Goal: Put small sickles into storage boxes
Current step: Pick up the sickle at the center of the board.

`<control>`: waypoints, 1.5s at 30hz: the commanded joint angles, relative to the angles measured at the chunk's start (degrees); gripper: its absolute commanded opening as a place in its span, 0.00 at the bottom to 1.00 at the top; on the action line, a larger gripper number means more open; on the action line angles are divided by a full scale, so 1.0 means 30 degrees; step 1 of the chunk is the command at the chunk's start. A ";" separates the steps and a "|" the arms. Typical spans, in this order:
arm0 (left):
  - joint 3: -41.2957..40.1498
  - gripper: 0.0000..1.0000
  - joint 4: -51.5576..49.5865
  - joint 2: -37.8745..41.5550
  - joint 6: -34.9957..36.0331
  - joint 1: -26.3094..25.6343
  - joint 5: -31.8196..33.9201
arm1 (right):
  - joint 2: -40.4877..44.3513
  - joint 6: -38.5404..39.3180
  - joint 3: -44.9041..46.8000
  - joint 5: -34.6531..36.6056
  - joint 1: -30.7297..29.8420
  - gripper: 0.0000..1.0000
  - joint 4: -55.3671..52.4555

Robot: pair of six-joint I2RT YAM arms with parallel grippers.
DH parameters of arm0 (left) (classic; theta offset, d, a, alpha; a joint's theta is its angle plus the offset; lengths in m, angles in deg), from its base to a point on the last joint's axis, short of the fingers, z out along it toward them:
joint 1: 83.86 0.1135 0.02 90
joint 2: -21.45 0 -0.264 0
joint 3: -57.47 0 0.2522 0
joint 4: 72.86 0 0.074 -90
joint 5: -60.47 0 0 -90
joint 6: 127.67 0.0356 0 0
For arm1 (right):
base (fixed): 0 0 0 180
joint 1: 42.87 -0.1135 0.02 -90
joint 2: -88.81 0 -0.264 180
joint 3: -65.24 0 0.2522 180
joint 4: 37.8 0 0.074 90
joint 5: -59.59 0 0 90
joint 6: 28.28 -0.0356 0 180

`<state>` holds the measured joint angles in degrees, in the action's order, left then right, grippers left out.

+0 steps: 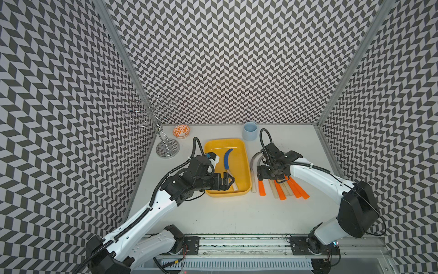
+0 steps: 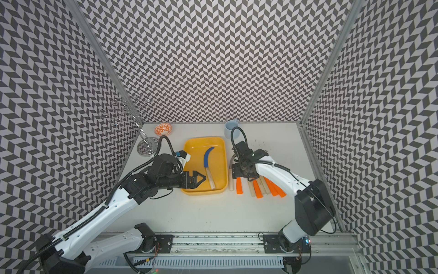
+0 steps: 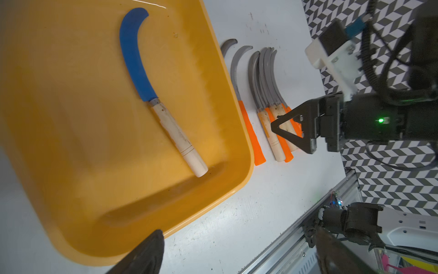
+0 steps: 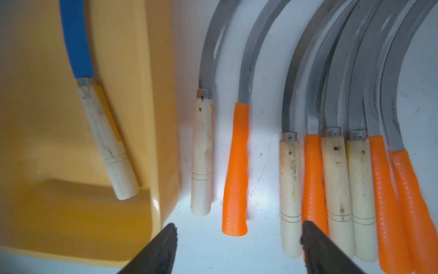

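A blue-bladed sickle (image 1: 228, 161) (image 2: 208, 163) (image 3: 142, 78) with a pale wooden handle lies in the yellow tray (image 1: 244, 151) (image 2: 220, 151) (image 3: 71, 118). My left gripper (image 1: 227, 181) (image 3: 237, 251) hovers open over the tray's near end, holding nothing. Several more sickles (image 1: 282, 189) (image 4: 336, 178) lie in a row on the table right of the tray. My right gripper (image 1: 265, 176) (image 4: 239, 226) points down over their handles. It is open, and an orange handle (image 4: 237, 166) lies on the table below the gap, untouched.
A pale blue cup (image 1: 250, 130) stands behind the sickle row. An orange-patterned bowl (image 1: 181, 131) and a wire rack (image 1: 167, 147) stand at the back left. Patterned walls close in three sides. The arms' rail (image 1: 237, 242) runs along the front.
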<state>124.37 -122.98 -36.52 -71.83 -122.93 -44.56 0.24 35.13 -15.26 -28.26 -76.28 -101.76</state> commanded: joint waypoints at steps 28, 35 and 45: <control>0.0141 1.00 0.4385 -0.2230 0.3122 -0.2651 -0.1548 | -0.1117 0.0352 0.5726 0.0330 0.1241 0.41 0.5097; 0.0466 1.00 0.3123 -0.2362 0.3395 -0.2655 -0.1127 | -0.1552 0.0224 0.6451 0.0136 0.1271 0.28 0.5836; 0.1126 1.00 0.2215 -0.1732 0.3737 -0.2486 -0.1054 | -0.1053 0.0273 0.5343 0.0597 0.1292 0.04 0.4934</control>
<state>125.14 -114.71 -42.71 -61.49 -130.38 -48.39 -2.76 35.85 2.03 -27.12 -72.67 -85.59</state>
